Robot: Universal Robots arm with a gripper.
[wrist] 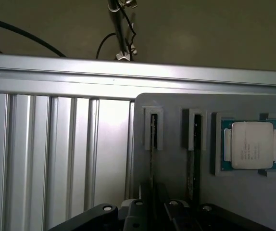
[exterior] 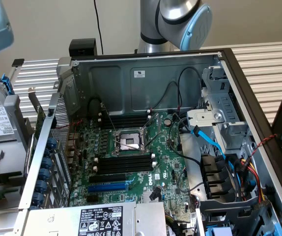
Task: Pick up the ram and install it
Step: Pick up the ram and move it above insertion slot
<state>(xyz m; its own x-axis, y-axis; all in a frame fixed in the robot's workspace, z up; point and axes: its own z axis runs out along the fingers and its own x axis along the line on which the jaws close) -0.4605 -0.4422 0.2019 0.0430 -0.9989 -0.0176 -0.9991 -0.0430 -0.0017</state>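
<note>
The ram (wrist: 153, 144) stands on edge in a grey holder (wrist: 176, 108), close against the end effector (wrist: 155, 204); whether it is clasped cannot be told. The black memory slots (exterior: 124, 163), mid-frame in the exterior view, are unfilled, so pickup and installation are judged outstanding.

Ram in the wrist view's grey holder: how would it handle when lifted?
Probably stiff and light: the ram is a thin board seen edge-on. Likely tips once out, since only the grey holder's slot props it upright.
</note>
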